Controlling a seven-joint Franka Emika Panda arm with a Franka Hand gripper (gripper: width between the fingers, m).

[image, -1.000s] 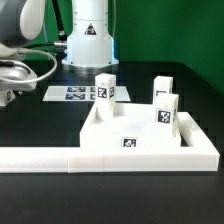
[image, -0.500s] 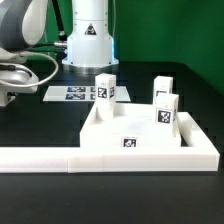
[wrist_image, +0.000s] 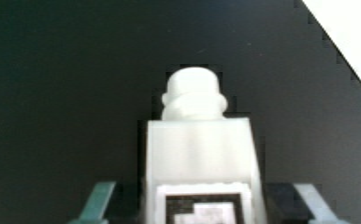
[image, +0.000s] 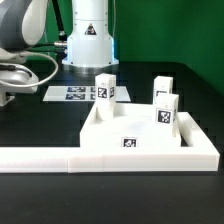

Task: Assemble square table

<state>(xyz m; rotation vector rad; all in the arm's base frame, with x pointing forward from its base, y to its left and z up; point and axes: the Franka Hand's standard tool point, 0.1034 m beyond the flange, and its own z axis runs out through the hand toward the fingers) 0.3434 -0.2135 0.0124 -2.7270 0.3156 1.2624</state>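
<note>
In the wrist view a white leg (wrist_image: pixel 198 130) lies lengthwise on the dark table, its round peg end pointing away and its tagged face close to the camera. My gripper (wrist_image: pixel 202 205) straddles that tagged end, with a finger (wrist_image: pixel 102 203) on each side. A thin dark strip shows between each finger and the leg, and the blur hides whether the pads touch. In the exterior view the square table's white slab (image: pixel 135 127) lies at the right, with three tagged legs (image: pixel 106 88) (image: pixel 162 87) (image: pixel 166 111) upright on or just behind it. The gripper is partly in that view, at its left edge.
A long white L-shaped barrier (image: pixel 60 158) runs along the front edge and up the exterior view's right side, and the slab rests against it. The marker board (image: pixel 75 95) lies behind the slab. The arm (image: pixel 20 45) and its cables reach off the exterior view's left; the robot base (image: pixel 88 35) stands at the back.
</note>
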